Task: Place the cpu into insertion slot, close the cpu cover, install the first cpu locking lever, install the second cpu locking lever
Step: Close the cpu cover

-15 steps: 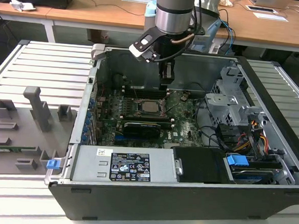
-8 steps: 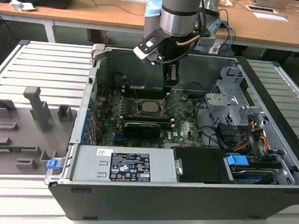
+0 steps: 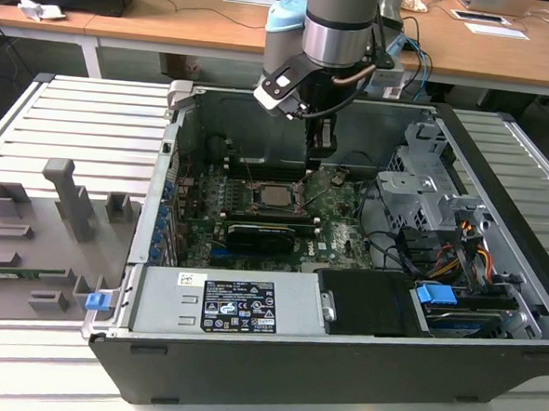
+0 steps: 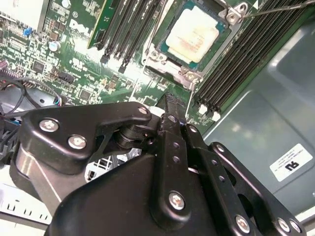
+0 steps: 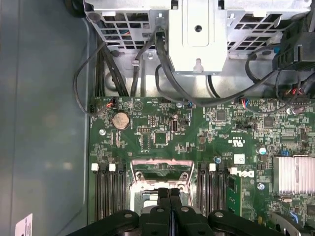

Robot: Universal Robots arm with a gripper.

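Note:
The cpu [image 3: 277, 195] [image 4: 193, 35] lies flat in the insertion slot [image 3: 258, 196] on the green motherboard, pale metal face up. The silver cpu cover [image 4: 158, 55] [image 5: 160, 163] stands open beside it as a frame. A thin wire lever [image 4: 275, 8] stands raised off one corner of the socket. My gripper [image 3: 318, 169] [image 4: 170, 102] [image 5: 170, 193] hangs just above the socket's edge on the exterior view's right, fingers shut together with nothing seen between them. In the first wrist view the fingers hide the near part of the socket.
Black memory slots [image 5: 106, 189] flank the socket on both sides. A black graphics card [image 3: 259, 234] lies in front of it. A metal drive cage [image 3: 424, 191] with cables stands on the exterior view's right. The case walls [image 3: 181, 135] ring the board; a grey fixture tray [image 3: 50, 220] lies outside.

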